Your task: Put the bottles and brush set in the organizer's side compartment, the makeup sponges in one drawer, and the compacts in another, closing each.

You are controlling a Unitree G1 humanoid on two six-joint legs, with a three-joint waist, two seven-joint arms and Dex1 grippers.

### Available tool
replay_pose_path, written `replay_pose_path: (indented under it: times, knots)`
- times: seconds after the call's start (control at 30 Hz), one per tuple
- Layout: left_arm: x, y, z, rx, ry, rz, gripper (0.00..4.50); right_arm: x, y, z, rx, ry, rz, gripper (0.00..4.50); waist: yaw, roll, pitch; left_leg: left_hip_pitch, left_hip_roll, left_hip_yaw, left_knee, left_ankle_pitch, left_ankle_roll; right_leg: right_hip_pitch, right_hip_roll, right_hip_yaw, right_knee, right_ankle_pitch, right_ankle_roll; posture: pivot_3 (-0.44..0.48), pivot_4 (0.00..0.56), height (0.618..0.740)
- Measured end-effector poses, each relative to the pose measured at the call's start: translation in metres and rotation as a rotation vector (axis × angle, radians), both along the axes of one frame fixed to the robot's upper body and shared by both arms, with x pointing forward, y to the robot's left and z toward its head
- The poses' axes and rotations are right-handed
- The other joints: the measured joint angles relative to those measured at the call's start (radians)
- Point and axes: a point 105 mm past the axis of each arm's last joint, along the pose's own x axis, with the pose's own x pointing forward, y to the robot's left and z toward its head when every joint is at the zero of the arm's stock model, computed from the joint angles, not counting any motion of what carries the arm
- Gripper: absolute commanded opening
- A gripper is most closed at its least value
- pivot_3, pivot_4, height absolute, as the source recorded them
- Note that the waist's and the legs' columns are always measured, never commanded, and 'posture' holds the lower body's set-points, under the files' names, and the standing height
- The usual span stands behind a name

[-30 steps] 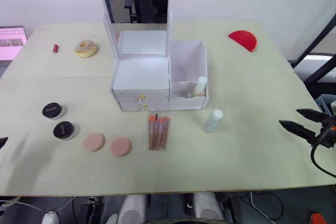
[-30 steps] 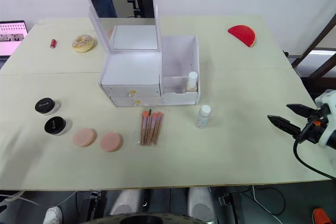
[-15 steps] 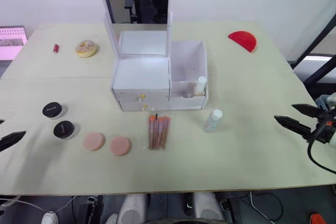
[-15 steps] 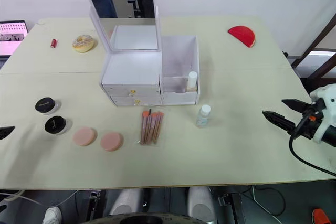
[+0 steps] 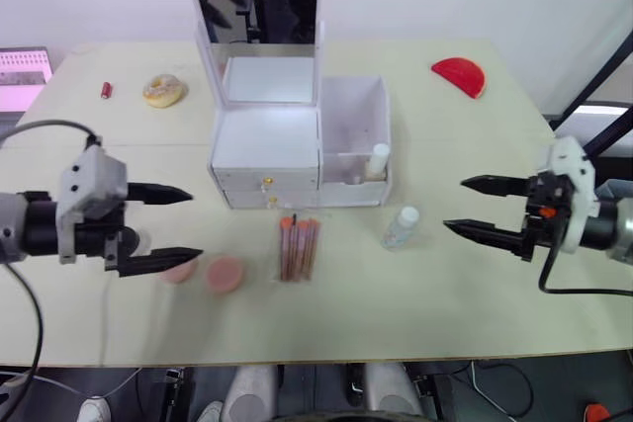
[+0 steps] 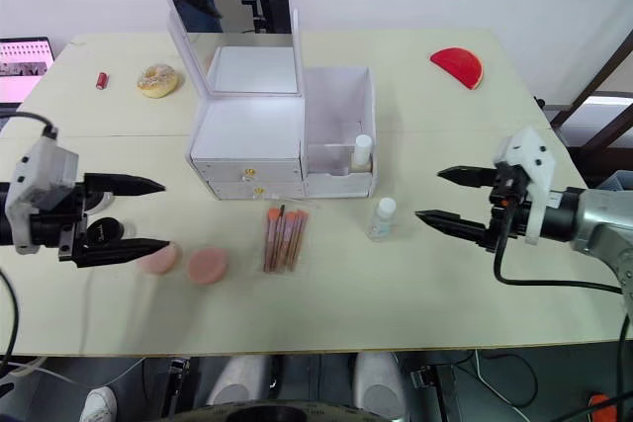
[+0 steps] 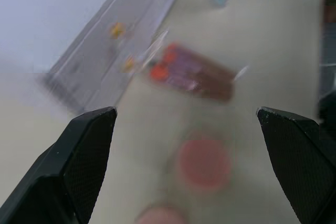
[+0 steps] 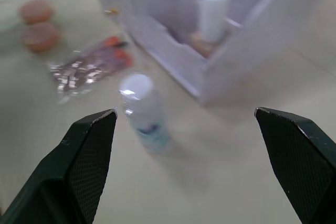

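Right gripper is hanging spread wide and empty, lining up on the clear bottle standing mid-table by the organizer's side compartment; left gripper, also spread, is facing the makeup sponges toward the front edge.

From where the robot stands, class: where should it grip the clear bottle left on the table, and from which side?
Grip the clear bottle around its body below the white cap, coming level from the robot's right: it stands upright, and the open right gripper already faces it.
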Motion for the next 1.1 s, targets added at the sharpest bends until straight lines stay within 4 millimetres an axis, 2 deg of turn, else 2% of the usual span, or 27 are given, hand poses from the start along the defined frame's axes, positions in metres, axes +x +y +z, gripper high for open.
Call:
replay_pose_path:
  times: [0.17, 0.23, 0.37, 0.53, 0.9, 1.1]
  knots:
    - [-0.005, -0.023, 0.028, -0.051, -0.010, -0.071, 4.50, 0.001, 0.017, -0.002, -0.013, -0.012, 0.049, 4.47, -0.001, 0.000, 0.000, 0.001, 0.001, 0.000, 0.001, 0.000, 0.000, 0.000, 0.002, 0.001, 0.001, 0.000, -0.001, 0.000, 0.150, 0.739]
    - [-0.005, -0.027, 0.033, -0.064, -0.013, -0.079, 4.50, 0.004, 0.022, -0.006, -0.017, -0.017, 0.056, 4.47, -0.001, 0.000, 0.000, 0.001, 0.001, 0.000, 0.001, 0.000, 0.000, 0.000, 0.002, 0.002, 0.001, 0.001, -0.001, 0.000, 0.150, 0.739]
    - [-0.001, -0.035, 0.034, -0.083, 0.004, -0.076, 4.50, 0.013, 0.021, -0.031, -0.086, 0.009, 0.030, 4.47, 0.000, 0.000, 0.000, 0.000, 0.000, 0.000, 0.001, 0.000, 0.000, 0.000, 0.002, 0.002, 0.000, 0.001, -0.001, 0.000, 0.150, 0.739]
    - [0.002, -0.043, 0.031, -0.105, 0.019, -0.067, 4.50, 0.019, 0.028, -0.046, -0.055, 0.022, 0.027, 4.47, 0.000, 0.000, 0.000, 0.000, 0.000, 0.001, 0.001, 0.000, 0.000, 0.000, 0.002, 0.003, 0.000, 0.003, -0.004, 0.000, 0.150, 0.739]
    - [0.003, -0.047, 0.023, -0.085, 0.035, -0.061, 4.50, 0.023, 0.036, -0.041, 0.012, 0.007, 0.030, 4.47, 0.000, -0.001, 0.001, 0.001, 0.001, 0.001, 0.001, 0.000, 0.000, 0.000, 0.003, 0.004, 0.001, 0.003, -0.004, 0.000, 0.150, 0.739]
    - [0.005, -0.048, 0.023, -0.094, 0.027, -0.057, 4.50, 0.025, 0.038, -0.044, 0.031, 0.019, 0.029, 4.47, 0.000, -0.001, 0.001, 0.001, 0.000, 0.001, 0.001, 0.000, 0.000, 0.000, 0.003, 0.004, 0.001, 0.003, -0.005, 0.000, 0.150, 0.739]
